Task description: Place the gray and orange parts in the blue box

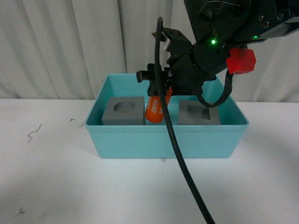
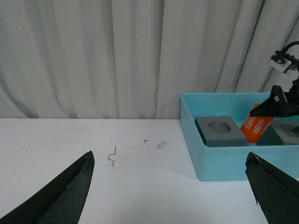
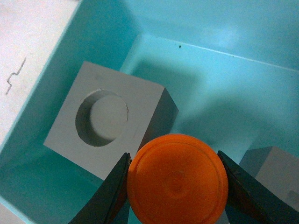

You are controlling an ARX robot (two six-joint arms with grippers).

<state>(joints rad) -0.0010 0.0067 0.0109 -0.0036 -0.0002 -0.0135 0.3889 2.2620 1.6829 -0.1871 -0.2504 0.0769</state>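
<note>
Now the right hand [image 3: 174, 186] is clamped on the orange cylinder [image 1: 156, 108], held inside the box [image 1: 163, 140] between the two cubes, round-recess [image 1: 124, 111] and square-recess [image 1: 198, 113]. Likely last step: lower, then release. Left hand [image 2: 170, 186] is apart over the bench [image 2: 93, 154].

Square-recess gray cube [image 3: 275, 175]: cropped at right wrist frame edge. Orange cylinder [image 1: 156, 108]: upper end hidden behind right gripper [image 1: 159, 91].

left fingers [image 2: 56, 198] apart | blue box [image 2: 219, 163] — gray cube [image 2: 219, 131], orange cylinder [image 2: 256, 125] inside
</note>
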